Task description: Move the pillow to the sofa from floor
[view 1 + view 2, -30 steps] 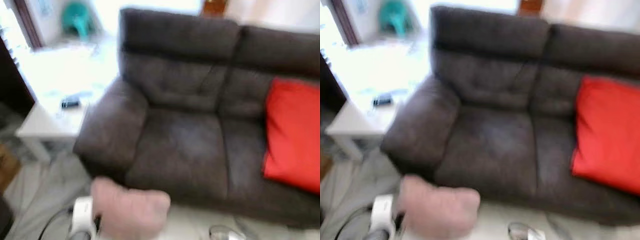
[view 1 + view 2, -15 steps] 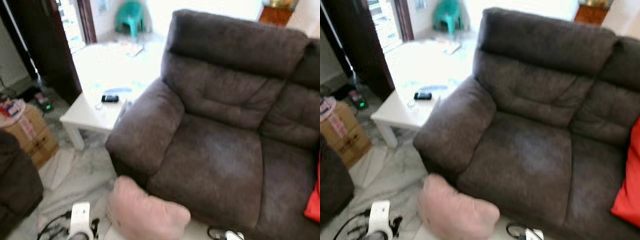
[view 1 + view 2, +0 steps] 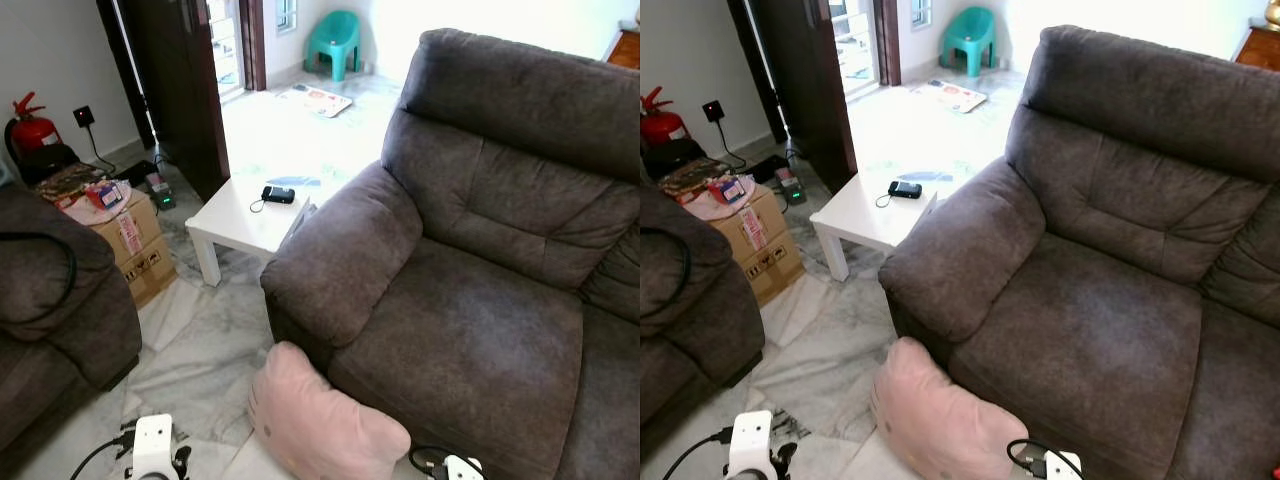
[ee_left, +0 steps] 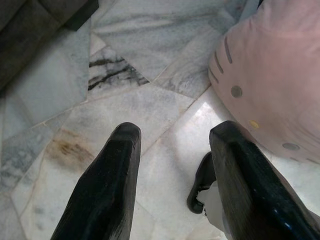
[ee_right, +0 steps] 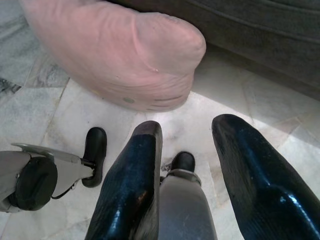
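Soft pale-pink fabric pillow with a stitched cat face (image 3: 320, 425) — on the grey-veined marble floor (image 3: 200, 340), leaning against the front of the dark brown upholstered sofa (image 3: 470, 330) below its padded armrest. Not yet lifted; nothing grips it.

Left gripper (image 4: 172, 175): fingers spread apart, empty, hanging over bare floor; the pillow lies just beyond and to one side of its far fingertip, near but apart from it. Right gripper (image 5: 185, 180): fingers likewise apart, empty, pointing down at the floor; the pillow sits straight ahead past its fingertips, the sofa base behind that. The robot's dark feet show beneath both claws.

Progress, as I judge it — approach done or nearly so, robot standing over the pillow with both claws open to either side. Grasp, lift and placement on the seat cushion all remain. Seat cushion looks free to receive it.

Further out: small white low table (image 3: 245, 215) with a black handset beside the armrest, cardboard box (image 3: 130, 240), second dark sofa (image 3: 50, 300), red fire extinguisher (image 3: 30, 125), teal plastic chair (image 3: 335, 40).
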### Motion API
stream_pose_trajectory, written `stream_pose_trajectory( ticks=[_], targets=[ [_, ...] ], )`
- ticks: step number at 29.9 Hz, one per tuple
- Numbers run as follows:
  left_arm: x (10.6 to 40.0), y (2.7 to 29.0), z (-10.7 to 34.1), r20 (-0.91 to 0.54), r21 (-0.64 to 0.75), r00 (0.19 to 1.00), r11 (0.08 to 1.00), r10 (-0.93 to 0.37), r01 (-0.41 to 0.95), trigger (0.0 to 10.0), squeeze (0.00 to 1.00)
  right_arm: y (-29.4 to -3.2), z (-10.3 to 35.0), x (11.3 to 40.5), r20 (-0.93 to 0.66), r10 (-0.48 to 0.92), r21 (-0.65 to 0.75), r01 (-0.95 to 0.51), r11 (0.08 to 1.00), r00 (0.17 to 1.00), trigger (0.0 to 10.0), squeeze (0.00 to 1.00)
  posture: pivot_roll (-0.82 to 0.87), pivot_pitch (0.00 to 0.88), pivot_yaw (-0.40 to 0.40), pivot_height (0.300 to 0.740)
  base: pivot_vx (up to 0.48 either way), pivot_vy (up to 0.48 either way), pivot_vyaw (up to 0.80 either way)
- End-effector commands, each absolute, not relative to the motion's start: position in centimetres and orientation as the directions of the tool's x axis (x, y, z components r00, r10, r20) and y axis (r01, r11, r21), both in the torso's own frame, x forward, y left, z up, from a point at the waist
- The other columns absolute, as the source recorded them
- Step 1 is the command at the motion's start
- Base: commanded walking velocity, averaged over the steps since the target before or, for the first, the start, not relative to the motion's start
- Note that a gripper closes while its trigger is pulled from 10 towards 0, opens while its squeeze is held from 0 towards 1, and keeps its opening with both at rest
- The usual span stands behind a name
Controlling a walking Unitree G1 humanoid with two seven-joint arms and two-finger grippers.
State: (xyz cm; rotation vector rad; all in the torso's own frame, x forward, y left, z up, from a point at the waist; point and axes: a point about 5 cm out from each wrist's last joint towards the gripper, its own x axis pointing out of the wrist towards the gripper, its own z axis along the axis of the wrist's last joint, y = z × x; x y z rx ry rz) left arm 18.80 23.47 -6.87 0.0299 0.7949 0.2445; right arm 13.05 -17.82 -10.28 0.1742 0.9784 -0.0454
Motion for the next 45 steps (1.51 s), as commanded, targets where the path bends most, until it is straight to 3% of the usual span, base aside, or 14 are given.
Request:
stream_pose_trajectory(
  ticks=[1, 5, 21, 31, 45],
  targets=[
    [18.5, 23.5, -7.1, -0.716, 0.117, 0.659, 0.970, 0.231, -0.213, 10.0, 0.00, -17.9, -10.3, 12.9, -0.830, 0.036, 0.124, 0.122, 0.985, 0.556, 10.0, 0.00, 0.17, 0.000, -0.075, 0.740, 0.000, 0.000, 0.80],
    [18.5, 23.5, -7.1, -0.716, 0.117, 0.658, 0.970, 0.231, -0.214, 10.0, 0.00, -17.9, -10.3, 12.9, -0.830, 0.037, 0.127, 0.124, 0.984, 0.556, 10.0, 0.00, 0.17, 0.000, -0.074, 0.740, 0.000, 0.000, 0.73],
    [18.8, 23.4, -7.0, -0.723, 0.095, 0.662, 0.977, 0.199, -0.190, 10.0, 0.00, -18.2, -10.4, 12.8, -0.836, -0.024, 0.090, 0.182, 0.979, 0.548, 10.0, 0.00, 0.17, 0.000, -0.079, 0.740, 0.000, 0.000, 0.00],
    [20.0, 23.0, -6.5, -0.724, 0.096, 0.675, 0.990, 0.141, -0.103, 10.0, 0.00, -18.4, -10.3, 12.8, -0.817, -0.116, 0.020, 0.230, 0.973, 0.565, 10.0, 0.00, 0.16, 0.000, -0.045, 0.740, 0.000, 0.000, 0.00],
    [21.1, 22.1, -6.2, -0.736, 0.126, 0.674, 0.991, 0.062, 0.046, 10.0, 0.00, -18.5, -10.5, 11.9, -0.827, -0.215, -0.073, 0.280, 0.957, 0.519, 10.0, 0.00, 0.12, 0.000, -0.022, 0.740, 0.000, 0.000, 0.00]
  ],
)
